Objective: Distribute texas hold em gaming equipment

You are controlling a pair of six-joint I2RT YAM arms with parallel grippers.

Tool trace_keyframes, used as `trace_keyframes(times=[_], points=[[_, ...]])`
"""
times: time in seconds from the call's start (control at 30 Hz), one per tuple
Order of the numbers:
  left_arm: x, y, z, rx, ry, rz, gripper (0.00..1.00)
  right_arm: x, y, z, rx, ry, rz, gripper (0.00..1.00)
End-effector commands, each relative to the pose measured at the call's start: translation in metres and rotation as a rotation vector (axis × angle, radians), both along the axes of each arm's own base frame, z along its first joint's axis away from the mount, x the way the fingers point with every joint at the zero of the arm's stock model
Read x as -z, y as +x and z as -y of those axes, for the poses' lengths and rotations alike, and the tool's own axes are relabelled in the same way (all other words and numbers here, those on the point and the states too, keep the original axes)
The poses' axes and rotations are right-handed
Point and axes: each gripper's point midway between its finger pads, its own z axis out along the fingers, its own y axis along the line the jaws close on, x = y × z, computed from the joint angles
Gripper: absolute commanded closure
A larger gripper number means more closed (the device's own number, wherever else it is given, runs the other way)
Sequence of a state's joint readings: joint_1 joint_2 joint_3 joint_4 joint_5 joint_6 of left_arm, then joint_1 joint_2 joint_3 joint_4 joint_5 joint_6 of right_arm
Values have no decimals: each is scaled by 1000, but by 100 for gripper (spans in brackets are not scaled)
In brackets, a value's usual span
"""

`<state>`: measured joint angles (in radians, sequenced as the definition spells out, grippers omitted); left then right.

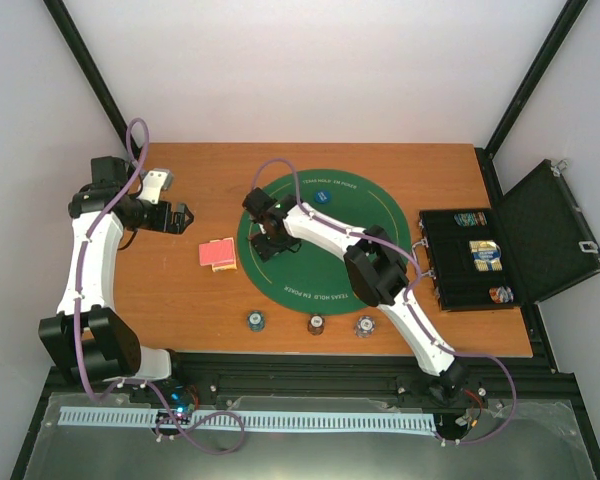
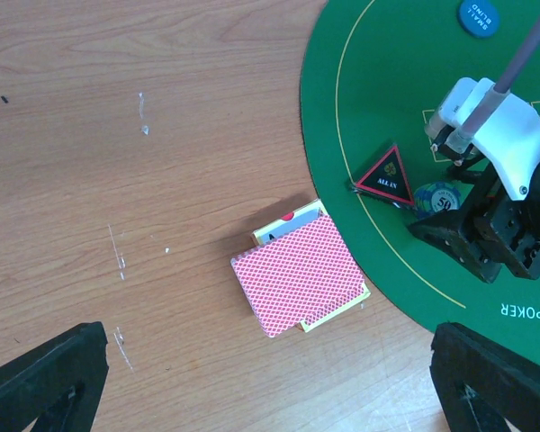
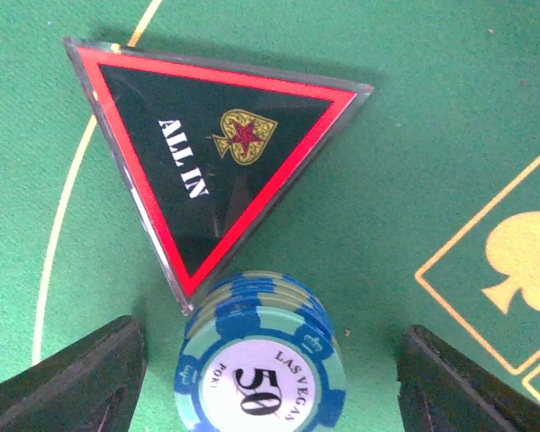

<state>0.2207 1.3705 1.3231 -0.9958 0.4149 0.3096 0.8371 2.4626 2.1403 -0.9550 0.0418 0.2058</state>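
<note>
My right gripper [image 3: 268, 389] is open over the green felt mat [image 1: 380, 215], one finger on each side of a stack of blue-and-white "50" poker chips [image 3: 261, 364], with a gap on both sides. The stack stands on the mat, touching a corner of the black-red triangular "ALL IN" marker [image 3: 207, 135]. My left gripper [image 2: 270, 382] hangs open above bare wood, with the red-backed playing cards [image 2: 299, 274] lying just ahead of it, beside the mat's left edge. A blue button disc [image 2: 477, 16] lies farther back on the mat.
Three small chip stacks [image 1: 255, 321] [image 1: 316, 325] [image 1: 365, 326] stand in a row along the table's near edge. An open black hinged case [image 1: 480, 258] with more pieces inside lies at the right end. The right arm [image 1: 375, 265] stretches across the mat.
</note>
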Motion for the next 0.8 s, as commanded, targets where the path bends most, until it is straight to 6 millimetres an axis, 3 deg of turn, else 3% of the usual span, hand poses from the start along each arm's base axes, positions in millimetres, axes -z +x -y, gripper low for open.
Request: trace_keyframes(times=[0.0,0.13,0.3,0.5,0.57,0.77], points=[[-15,3,-3,1,5,31,0,-43,9,8,15,-8,80,22],[-14,3,-3,4,13,29,0,-80,-2,9,7,-21,164,20],[-14,2,-4,5,20,30,0,-100,-65,-9,-52,22,181,18],[-13,3,-5,-1,19,25,0,-94,-150,-33,-139,83,120,14],[-11,3,-6,-7,25,18,0,-88,-168,-40,-160,98,91,14],[-15,0,-6,-7,30,31,0,-63,-189,-45,-189,74,40,14]])
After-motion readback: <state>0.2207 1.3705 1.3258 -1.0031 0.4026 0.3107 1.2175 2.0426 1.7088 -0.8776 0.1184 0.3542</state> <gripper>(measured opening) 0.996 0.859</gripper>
